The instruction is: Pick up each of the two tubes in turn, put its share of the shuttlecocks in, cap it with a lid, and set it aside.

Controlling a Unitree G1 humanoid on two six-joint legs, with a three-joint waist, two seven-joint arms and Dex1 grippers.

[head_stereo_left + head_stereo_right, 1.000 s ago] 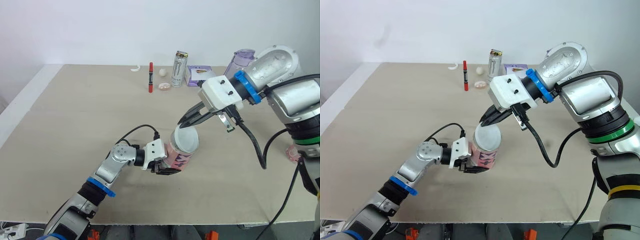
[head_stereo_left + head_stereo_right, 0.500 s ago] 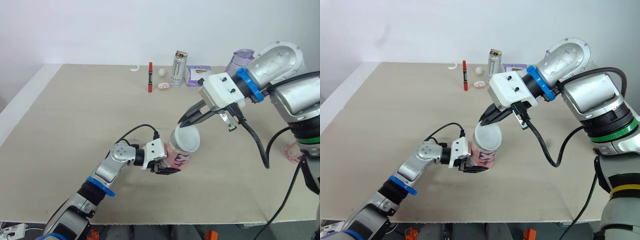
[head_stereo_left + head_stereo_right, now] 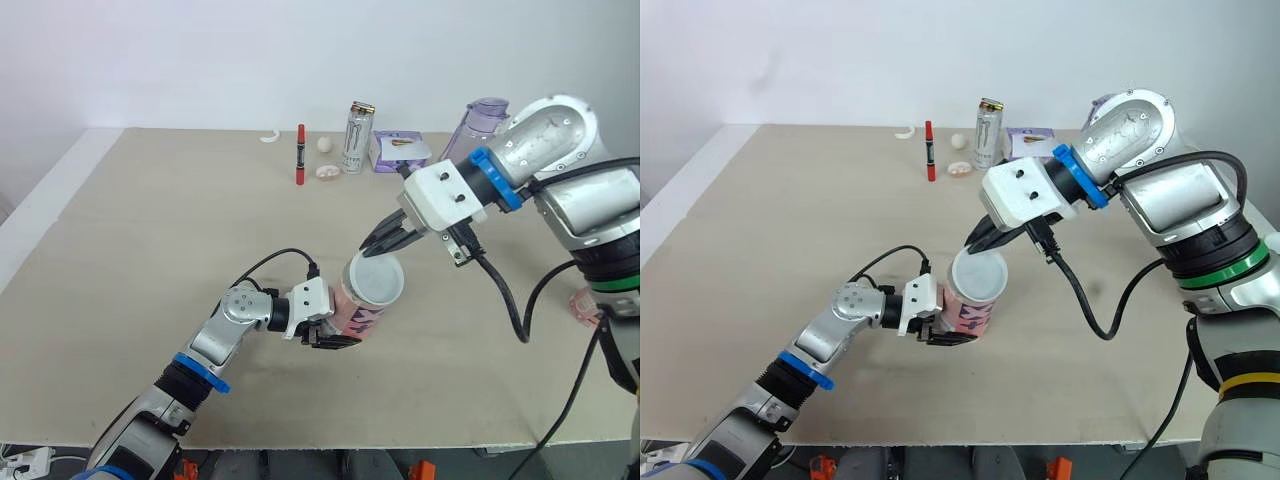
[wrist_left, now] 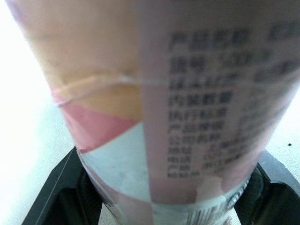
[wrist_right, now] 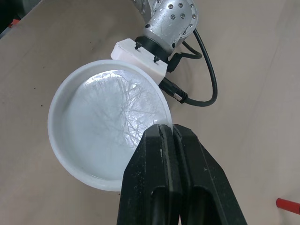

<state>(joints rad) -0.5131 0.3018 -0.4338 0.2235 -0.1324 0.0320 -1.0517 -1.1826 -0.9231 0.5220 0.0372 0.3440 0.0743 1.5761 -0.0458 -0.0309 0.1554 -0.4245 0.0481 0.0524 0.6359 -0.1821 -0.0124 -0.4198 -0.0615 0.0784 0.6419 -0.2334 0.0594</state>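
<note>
My left gripper (image 3: 328, 328) is shut on a pink printed tube (image 3: 360, 310), held tilted just above the table (image 3: 150, 240). In the left wrist view the tube's label (image 4: 164, 93) sits between the black fingers (image 4: 51, 197). A white translucent lid (image 3: 377, 281) lies over the tube's open end. My right gripper (image 3: 376, 246) comes down from the right and is shut on the lid's far rim. In the right wrist view the lid (image 5: 101, 126) shows as a round dish, its rim pinched between the black fingertips (image 5: 161, 136).
Along the table's far edge lie a white crescent (image 3: 271, 138), a red marker (image 3: 300, 153), a small white ball (image 3: 326, 144), a drink can (image 3: 358, 137), a purple box (image 3: 398, 150) and a purple jug (image 3: 485, 115). A pink item (image 3: 585, 305) lies at the right edge.
My right gripper has dropped slightly, and the lid has shifted a little to the right over the tube's mouth. The left arm and tube have held still.
</note>
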